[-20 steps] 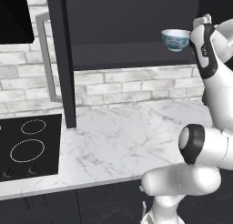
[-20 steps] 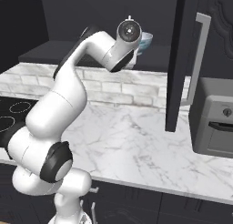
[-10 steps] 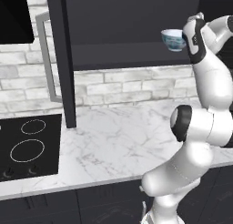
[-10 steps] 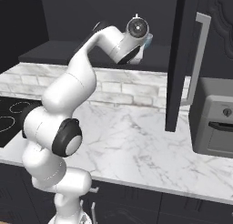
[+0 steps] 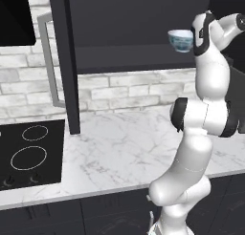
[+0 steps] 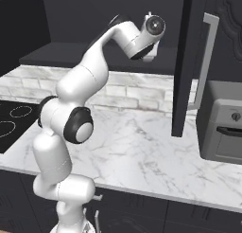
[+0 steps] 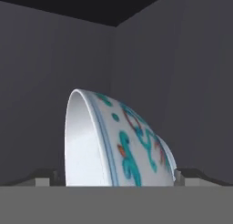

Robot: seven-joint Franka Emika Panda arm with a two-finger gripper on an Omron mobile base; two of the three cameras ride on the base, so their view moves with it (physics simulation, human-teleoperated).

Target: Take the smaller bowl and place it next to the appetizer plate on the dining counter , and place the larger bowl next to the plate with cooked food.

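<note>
The smaller bowl [image 5: 180,40], white with teal and red patterning outside, stands on the shelf inside the open upper cabinet. In the hand view the bowl [image 7: 118,141] looms very close, rolled sideways by the camera, white inside to the left. My gripper [image 7: 116,176] is open, one fingertip on each side of the bowl, with small gaps showing. In the left base view the gripper [image 5: 190,39] is level with the bowl at its right side. The larger bowl, both plates and the dining counter are out of view.
The cabinet's dark doors hang open on both sides: one door [image 5: 62,62] to the left, the other door [image 6: 186,61] to the right. Below lies a marble counter [image 5: 119,148] with a black cooktop [image 5: 28,153] at left and a grey oven [image 6: 222,123] at right.
The arm has folded upward and its elbow has swung toward the cabinet, bringing the hand closer around the bowl. The bowl has stayed on the shelf. The jaws stay wide.
</note>
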